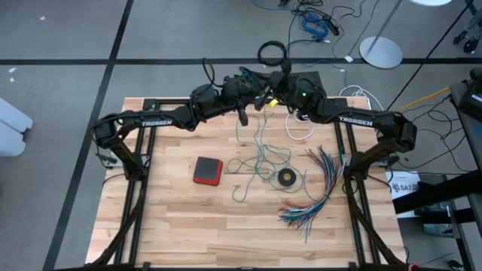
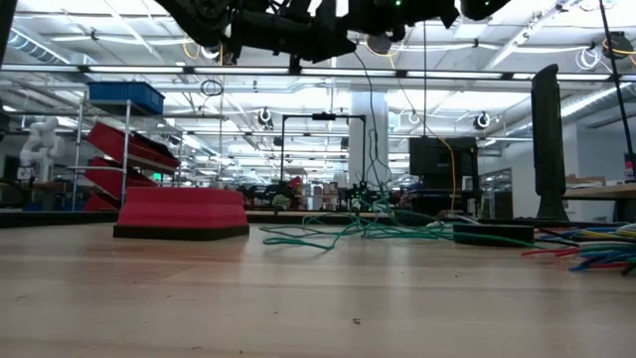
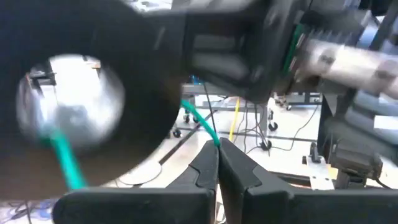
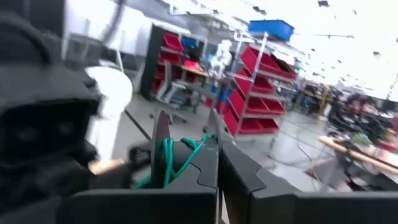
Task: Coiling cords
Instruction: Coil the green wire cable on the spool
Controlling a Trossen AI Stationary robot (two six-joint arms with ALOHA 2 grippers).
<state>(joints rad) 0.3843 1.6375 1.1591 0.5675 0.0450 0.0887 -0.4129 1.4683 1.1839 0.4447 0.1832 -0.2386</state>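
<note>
Cords number two: one teal-green cord (image 1: 260, 162) and one white cord (image 1: 300, 129). Both grippers meet high above the red block (image 1: 208, 170), beyond its far side. The left gripper (image 3: 217, 146) pinches the teal strand in closed jaws, while the right gripper (image 4: 214, 146), jaws shut, carries teal loops, seemingly so wraps can build. The remaining teal cord trails onto the tabletop (image 1: 188, 218) beside one black ring (image 1: 286, 178) and one wire bundle (image 1: 320, 184).
</note>
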